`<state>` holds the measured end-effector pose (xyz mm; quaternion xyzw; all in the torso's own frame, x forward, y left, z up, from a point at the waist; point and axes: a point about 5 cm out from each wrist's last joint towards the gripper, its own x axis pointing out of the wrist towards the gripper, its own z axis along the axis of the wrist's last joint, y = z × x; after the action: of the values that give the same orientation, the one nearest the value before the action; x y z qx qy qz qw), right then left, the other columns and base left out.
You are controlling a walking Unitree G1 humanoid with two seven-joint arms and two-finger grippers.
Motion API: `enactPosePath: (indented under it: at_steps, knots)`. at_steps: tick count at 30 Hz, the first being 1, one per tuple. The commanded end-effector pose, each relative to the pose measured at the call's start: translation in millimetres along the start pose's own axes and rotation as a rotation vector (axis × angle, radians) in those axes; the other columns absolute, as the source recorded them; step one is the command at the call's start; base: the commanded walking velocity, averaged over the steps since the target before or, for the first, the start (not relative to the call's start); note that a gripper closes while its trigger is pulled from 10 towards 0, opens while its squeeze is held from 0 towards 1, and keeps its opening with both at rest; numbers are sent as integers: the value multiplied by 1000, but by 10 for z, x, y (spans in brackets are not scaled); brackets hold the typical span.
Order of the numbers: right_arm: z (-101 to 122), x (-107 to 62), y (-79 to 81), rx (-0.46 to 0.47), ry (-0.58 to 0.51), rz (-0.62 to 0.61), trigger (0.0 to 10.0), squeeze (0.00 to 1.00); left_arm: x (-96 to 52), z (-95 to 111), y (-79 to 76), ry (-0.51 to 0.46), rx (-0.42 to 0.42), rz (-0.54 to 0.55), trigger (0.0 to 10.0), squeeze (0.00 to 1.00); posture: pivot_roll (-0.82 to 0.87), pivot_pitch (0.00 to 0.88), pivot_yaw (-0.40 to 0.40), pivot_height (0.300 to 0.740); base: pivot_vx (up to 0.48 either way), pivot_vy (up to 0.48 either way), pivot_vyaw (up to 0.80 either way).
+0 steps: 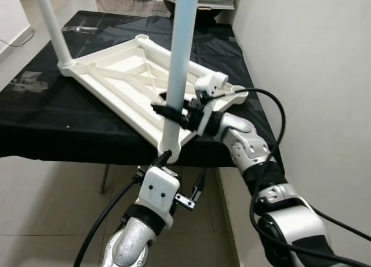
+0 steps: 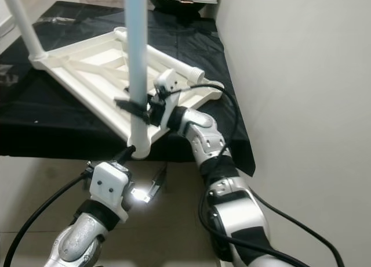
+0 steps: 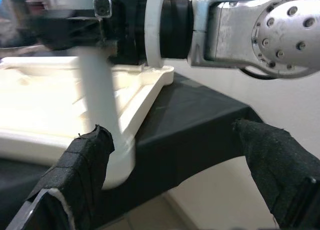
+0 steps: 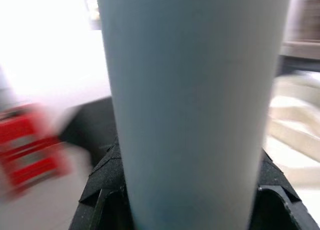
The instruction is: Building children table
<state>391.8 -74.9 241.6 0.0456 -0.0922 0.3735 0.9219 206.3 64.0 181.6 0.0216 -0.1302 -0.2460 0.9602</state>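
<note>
leg: pale tube [image 4: 192, 105], upright, close to the lens
right gripper: [image 4: 187, 192] black fingers [image 4: 102, 182] clamped on both sides of the leg
background: blurred; red shape [image 4: 30, 145], white frame [image 4: 300, 135]
</note>
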Motion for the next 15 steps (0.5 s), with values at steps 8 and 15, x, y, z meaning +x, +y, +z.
enactPosePath:
  at_steps: [8, 15]
  knots:
    - [-265, -560, -642, 23, 78, -966, 0, 0, -21, -61, 0, 29, -5, -3, 10000, 0, 115, 177, -99, 740, 0, 0, 0]
    - [-332, -601, -559, 84, 61, -1200, 0, 0, -18, -65, 2, 31, -3, -4, 10000, 0, 117, 176, -97, 740, 0, 0, 0]
